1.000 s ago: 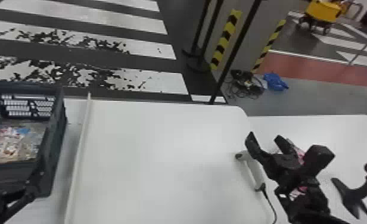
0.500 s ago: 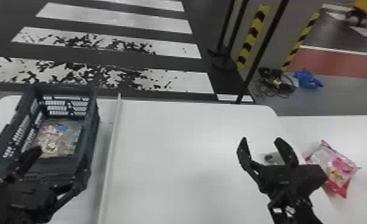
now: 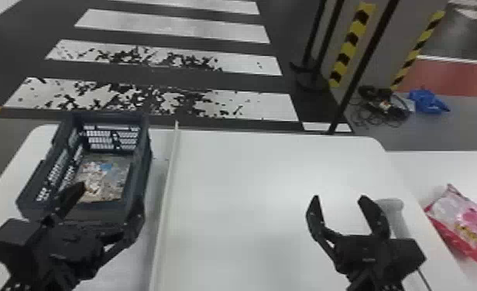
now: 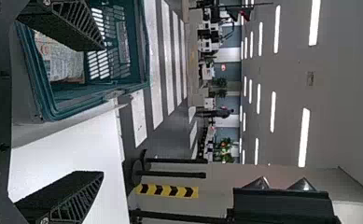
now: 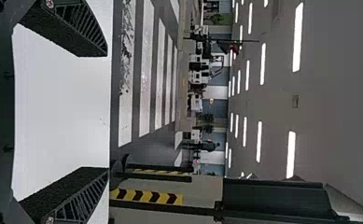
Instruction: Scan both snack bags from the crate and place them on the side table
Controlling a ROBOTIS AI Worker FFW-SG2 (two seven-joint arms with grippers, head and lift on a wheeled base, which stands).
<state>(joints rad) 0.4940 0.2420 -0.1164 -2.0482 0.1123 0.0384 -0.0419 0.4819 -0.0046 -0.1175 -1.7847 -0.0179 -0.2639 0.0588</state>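
In the head view a pink snack bag (image 3: 465, 222) lies on the side table (image 3: 458, 166) at the right. My right gripper (image 3: 340, 199) is open above the main table, left of that bag, nothing between its fingers; its wrist view shows the same gripper (image 5: 107, 112) open. A white scanner (image 3: 395, 216) is partly hidden behind it. My left gripper (image 3: 110, 197) stands open at the near end of the dark crate (image 3: 144, 166). Inside the crate lies a clear and whitish snack bag (image 3: 106, 178). The left wrist view shows the left gripper (image 4: 102, 112) open beside the crate (image 4: 137, 70).
A thin raised strip (image 3: 168, 185) runs along the white table (image 3: 241, 201) between the crate and the right gripper. Black posts and striped barriers (image 3: 352, 42) stand on the floor beyond. Cables (image 3: 383, 106) and a blue item (image 3: 427, 101) lie on the floor.
The head view has swung left. My right gripper has moved left from over the pink bag, uncovering it. The left gripper has come further into view by the crate.
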